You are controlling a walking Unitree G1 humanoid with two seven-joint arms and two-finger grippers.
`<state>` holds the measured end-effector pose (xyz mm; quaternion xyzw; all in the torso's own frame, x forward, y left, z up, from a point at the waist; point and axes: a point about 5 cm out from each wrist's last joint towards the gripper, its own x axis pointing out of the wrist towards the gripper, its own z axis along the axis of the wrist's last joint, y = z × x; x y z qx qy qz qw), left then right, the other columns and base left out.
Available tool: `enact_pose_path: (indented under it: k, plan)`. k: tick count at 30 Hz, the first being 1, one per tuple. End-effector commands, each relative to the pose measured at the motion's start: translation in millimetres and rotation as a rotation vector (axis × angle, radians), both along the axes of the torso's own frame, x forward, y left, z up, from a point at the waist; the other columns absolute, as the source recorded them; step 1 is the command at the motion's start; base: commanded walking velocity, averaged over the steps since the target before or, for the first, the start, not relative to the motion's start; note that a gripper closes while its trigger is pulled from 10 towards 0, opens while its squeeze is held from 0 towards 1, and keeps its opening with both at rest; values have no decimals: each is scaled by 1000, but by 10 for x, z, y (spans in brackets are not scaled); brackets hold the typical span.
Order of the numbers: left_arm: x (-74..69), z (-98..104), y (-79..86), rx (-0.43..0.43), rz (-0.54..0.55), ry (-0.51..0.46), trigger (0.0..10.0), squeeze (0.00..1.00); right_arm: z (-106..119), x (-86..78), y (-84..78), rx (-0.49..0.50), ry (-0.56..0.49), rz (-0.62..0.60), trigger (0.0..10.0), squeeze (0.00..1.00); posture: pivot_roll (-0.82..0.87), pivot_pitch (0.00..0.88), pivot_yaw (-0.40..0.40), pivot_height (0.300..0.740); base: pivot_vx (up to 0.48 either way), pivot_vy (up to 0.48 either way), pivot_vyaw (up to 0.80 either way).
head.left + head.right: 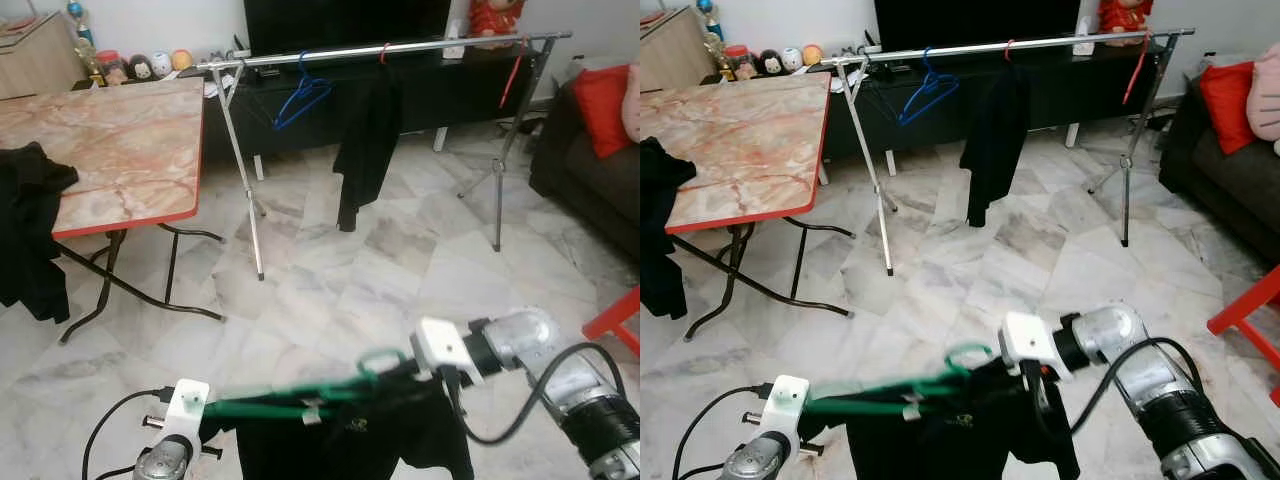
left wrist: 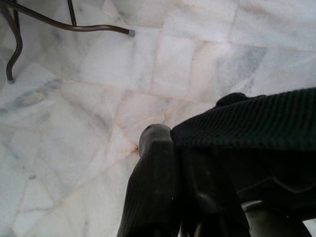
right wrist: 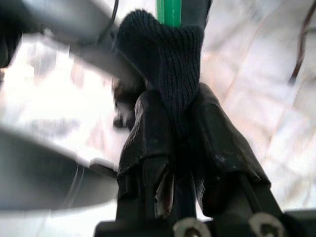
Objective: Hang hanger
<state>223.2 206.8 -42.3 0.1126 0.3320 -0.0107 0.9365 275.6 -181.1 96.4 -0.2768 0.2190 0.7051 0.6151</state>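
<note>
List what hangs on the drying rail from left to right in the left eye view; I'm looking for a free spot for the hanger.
Blue hanger → black garment on a red hook → red hanger near the rail's right end.

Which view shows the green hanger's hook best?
The left eye view: the green hanger shows its hook and bar above the black garment. The right eye view matches; the right wrist view shows a short green piece.

green hanger, black garment, red-edged marbled table
</note>
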Motion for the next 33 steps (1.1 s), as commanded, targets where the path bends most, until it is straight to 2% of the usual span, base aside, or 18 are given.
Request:
enact_pose_path:
  k: [1,3,4,7,9,11,19,21,22,33]
  plan:
    - [-96,-14,260,50,78,37,10000,0,45,54,-196,-132,-62,-4,0,0,-136,0,80,740,0,0,0]
    - [-102,-16,267,51,79,39,10000,0,23,102,-232,-197,-115,-15,0,0,-136,0,81,740,0,0,0]
    - [-105,-16,268,51,78,41,10000,0,12,165,-239,-239,-182,-29,0,0,-137,0,82,740,0,0,0]
    - [-108,-17,266,51,76,43,10000,0,10,220,-222,-245,-225,-57,0,0,-137,0,82,740,0,0,0]
    - [-108,-20,250,51,64,50,10000,0,49,294,-164,-199,-261,-108,0,0,-131,0,82,740,0,0,0]
    - [-106,-18,248,52,62,50,10000,0,48,323,-155,-219,-286,-116,0,0,-131,0,82,740,0,0,0]
    - [-109,-18,241,50,53,55,10000,0,-14,333,-159,-278,-326,-60,0,0,-131,0,82,740,0,0,0]
    - [-103,-16,239,51,54,56,10000,0,-24,291,-145,-270,-294,-19,0,0,-130,0,81,740,0,0,0]
    - [-84,-10,230,54,56,55,10000,0,-85,271,-130,-312,-288,22,0,0,-130,0,77,740,0,0,0]
    - [8,76,233,54,46,23,10000,0,-225,299,-112,-426,-346,45,0,0,-122,0,73,740,0,0,0]
